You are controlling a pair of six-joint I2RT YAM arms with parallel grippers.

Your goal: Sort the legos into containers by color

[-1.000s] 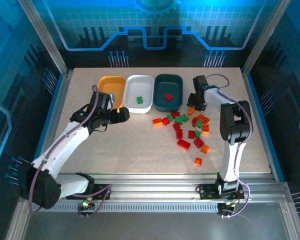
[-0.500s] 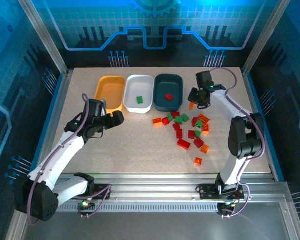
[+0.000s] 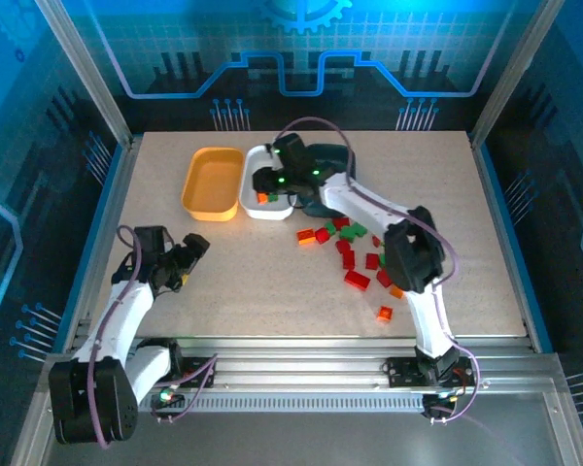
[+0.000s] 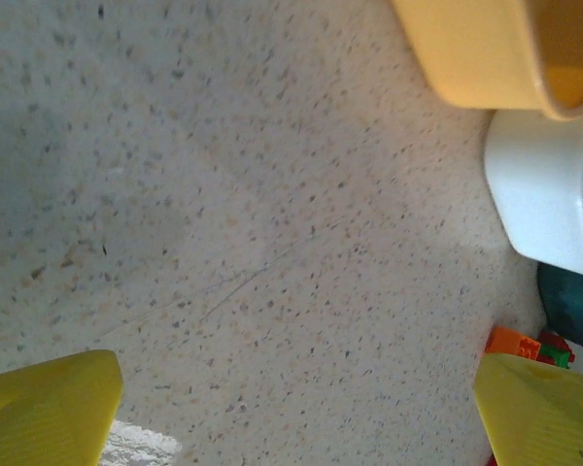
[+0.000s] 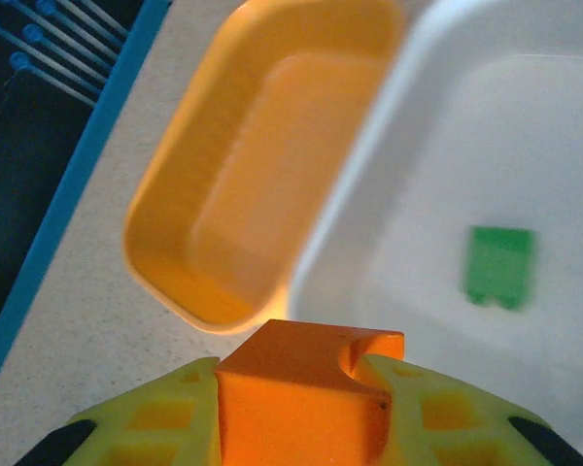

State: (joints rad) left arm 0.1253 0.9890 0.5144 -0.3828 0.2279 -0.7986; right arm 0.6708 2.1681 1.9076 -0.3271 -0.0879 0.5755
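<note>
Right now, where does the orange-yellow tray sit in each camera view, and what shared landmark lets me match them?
Top external: the orange-yellow tray lies at the upper left of the table, leftmost in the tray row.
Left wrist: the orange-yellow tray is in the top right corner, cut off by the frame.
Right wrist: the orange-yellow tray runs from upper left to centre.
Shared landmark: the white tray lies right beside it.
</note>
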